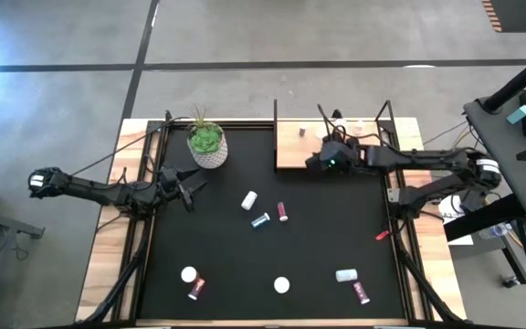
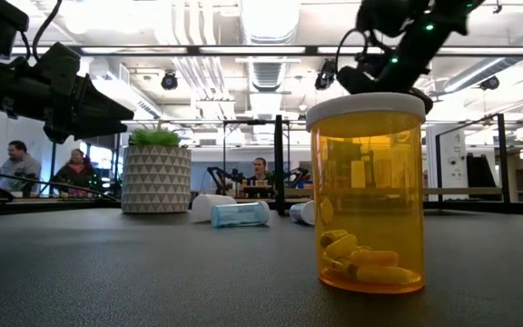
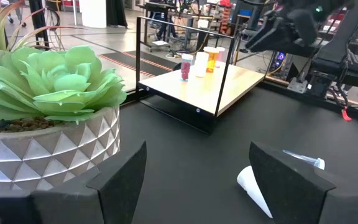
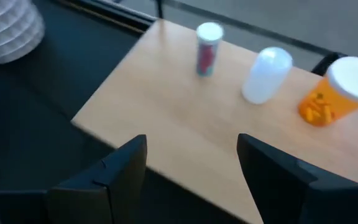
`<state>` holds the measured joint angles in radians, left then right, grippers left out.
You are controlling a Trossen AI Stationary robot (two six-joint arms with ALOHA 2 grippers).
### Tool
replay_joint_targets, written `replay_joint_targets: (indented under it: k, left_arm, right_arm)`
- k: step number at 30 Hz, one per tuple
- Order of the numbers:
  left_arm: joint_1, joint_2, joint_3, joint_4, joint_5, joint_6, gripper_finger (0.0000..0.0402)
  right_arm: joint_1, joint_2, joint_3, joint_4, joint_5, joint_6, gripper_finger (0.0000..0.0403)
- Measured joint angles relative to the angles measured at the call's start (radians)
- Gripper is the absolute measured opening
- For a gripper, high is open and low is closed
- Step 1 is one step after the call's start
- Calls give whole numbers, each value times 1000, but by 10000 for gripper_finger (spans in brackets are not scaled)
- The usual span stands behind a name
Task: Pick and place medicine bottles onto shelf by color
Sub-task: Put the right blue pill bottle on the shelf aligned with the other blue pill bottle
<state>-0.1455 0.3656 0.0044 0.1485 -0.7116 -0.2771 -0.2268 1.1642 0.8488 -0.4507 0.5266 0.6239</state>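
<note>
The light-wood shelf with black posts stands at the far right of the black mat. On it stand a pink bottle, a white bottle and an orange bottle. My right gripper is open and empty above the shelf's near left edge. My left gripper is open and empty at the left, just near of the plant pot. On the mat lie a white bottle, a teal one and a pink one. More bottles rest along the near edge.
A white pot with a green plant stands at the far left, close before my left gripper. An upright orange bottle stands near the mat's near edge. A small red object lies at the mat's right edge. People sit beyond the table.
</note>
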Motion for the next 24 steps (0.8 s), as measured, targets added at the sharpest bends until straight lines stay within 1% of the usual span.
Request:
replay_joint_targets:
  k: [3,6,10,12,19,24]
  left_arm:
    - [0,0,0,0,0,0,270]
    - [0,0,0,0,0,0,270]
    - [0,-1,0,0,0,0,270]
    - [0,0,0,0,0,0,270]
    - [0,0,0,0,0,0,270]
    - [0,0,0,0,0,0,270]
  right_arm:
    - [36,-46,-53,59,-1,-86,242]
    - [74,-83,-82,82,-14,-234,242]
    - [132,-110,-90,82,-101,-420,242]
    - [162,-112,-91,82,-121,-490,242]
    - [271,-100,-91,46,-194,-633,242]
    - [335,-55,-91,44,-216,-624,242]
